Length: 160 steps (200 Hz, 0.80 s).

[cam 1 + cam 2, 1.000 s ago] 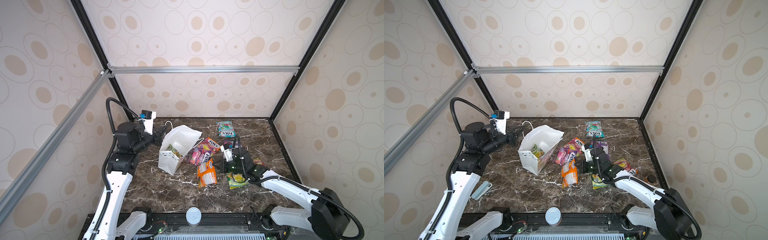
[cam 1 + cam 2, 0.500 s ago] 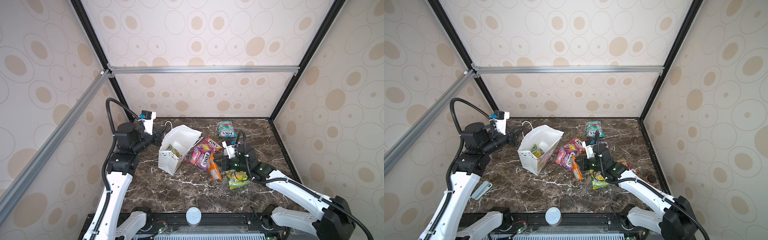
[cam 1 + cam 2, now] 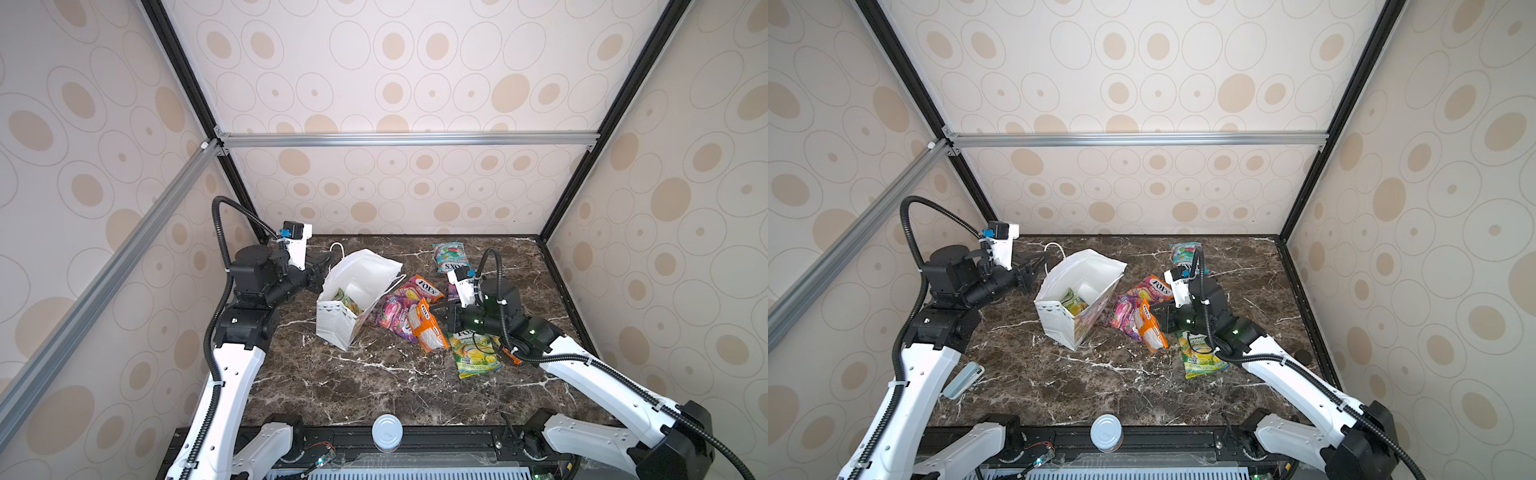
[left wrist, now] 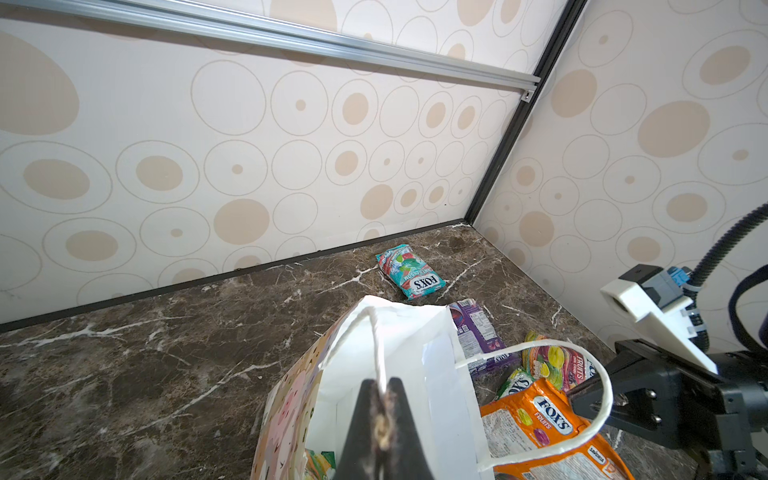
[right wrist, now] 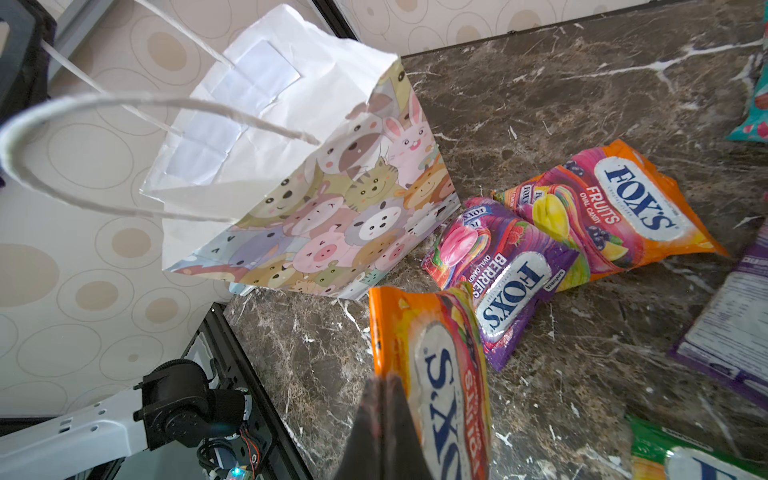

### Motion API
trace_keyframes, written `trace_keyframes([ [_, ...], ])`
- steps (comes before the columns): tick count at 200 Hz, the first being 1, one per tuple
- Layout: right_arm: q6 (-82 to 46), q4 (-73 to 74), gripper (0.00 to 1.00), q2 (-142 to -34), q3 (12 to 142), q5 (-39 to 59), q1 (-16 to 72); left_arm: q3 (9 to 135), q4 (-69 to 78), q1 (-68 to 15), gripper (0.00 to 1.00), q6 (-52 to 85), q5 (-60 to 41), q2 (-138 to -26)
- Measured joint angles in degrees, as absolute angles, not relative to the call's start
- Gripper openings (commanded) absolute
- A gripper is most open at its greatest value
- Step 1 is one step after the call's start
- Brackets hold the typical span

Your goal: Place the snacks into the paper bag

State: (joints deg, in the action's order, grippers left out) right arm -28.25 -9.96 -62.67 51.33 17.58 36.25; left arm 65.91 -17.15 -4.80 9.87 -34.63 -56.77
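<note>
One flat glossy orange FOX'S candy packet (image 3: pixel 428 328) tilts up just right of the tall white paper gift bag (image 3: pixel 334 322) at the centre of both top views, pinched near its edge by my right gripper (image 5: pixel 384 384). My left gripper (image 4: pixel 380 392) is clamped on the bag's white cord handle (image 4: pixel 374 340), holding its mouth open. I judge the packet light, limp and slippery, so I'd grip the crimped seam, not the slick face.
</note>
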Motion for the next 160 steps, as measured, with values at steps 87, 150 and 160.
trace_keyframes([
  [87, -23.6, -19.2, 0.23, -64.9, 60.7, 13.8, 36.2, 65.9, -17.1, -4.8, 0.0, 9.9, -34.6, -56.7],
  [150, -23.8, -29.9, 0.47, -60.9, 50.9, 4.4, 36.1, 65.9, -17.1, -4.8, 0.0, 9.9, -34.6, -56.6],
  [160, -23.5, -31.4, 0.5, -60.1, 49.5, 3.3, 35.9, 65.9, -17.1, -4.8, 0.0, 9.9, -34.6, -56.6],
])
